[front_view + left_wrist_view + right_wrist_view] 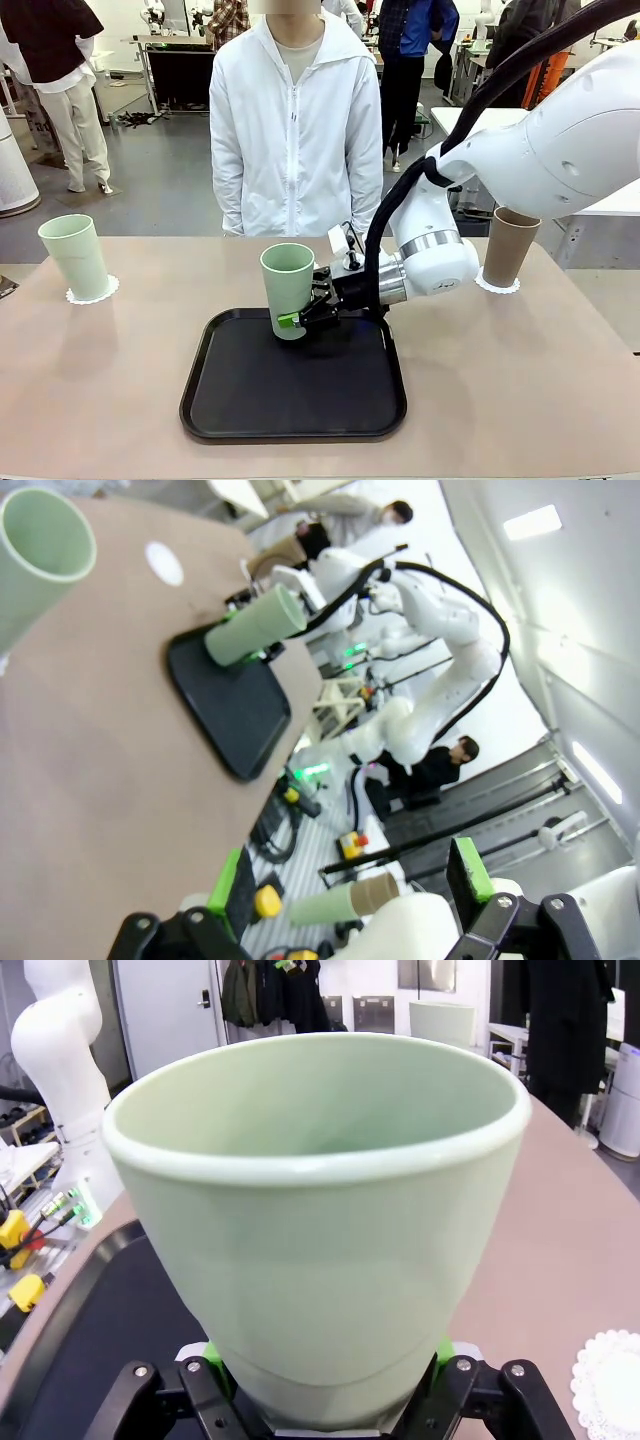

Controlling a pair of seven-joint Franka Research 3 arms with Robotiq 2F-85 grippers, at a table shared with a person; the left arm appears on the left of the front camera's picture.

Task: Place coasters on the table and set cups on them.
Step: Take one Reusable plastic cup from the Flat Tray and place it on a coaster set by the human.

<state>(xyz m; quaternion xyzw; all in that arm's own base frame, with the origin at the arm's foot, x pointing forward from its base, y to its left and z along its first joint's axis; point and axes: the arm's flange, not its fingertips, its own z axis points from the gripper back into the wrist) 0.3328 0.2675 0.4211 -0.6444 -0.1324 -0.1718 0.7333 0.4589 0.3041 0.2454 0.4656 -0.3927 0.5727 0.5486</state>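
A pale green cup (287, 283) stands over the far part of the black tray (300, 400), tilted slightly. My right gripper (302, 317) is shut on its lower part, green pads against both sides; in the right wrist view this cup (320, 1210) hides most of the gripper (325, 1415). I cannot tell whether its base touches the tray. A second green cup (75, 256) stands on a coaster (92, 292) at far left, and the brown cup (508, 247) stands on a coaster (497, 286) at far right. A bare coaster (164, 563) lies on the table (100, 380). My left gripper (350, 880) hangs open and empty.
A person in a white jacket (295, 130) stands at the far edge, hands out of sight. The right arm (430, 250) stretches from the right across the table's middle. Bare tabletop lies on both sides of the tray.
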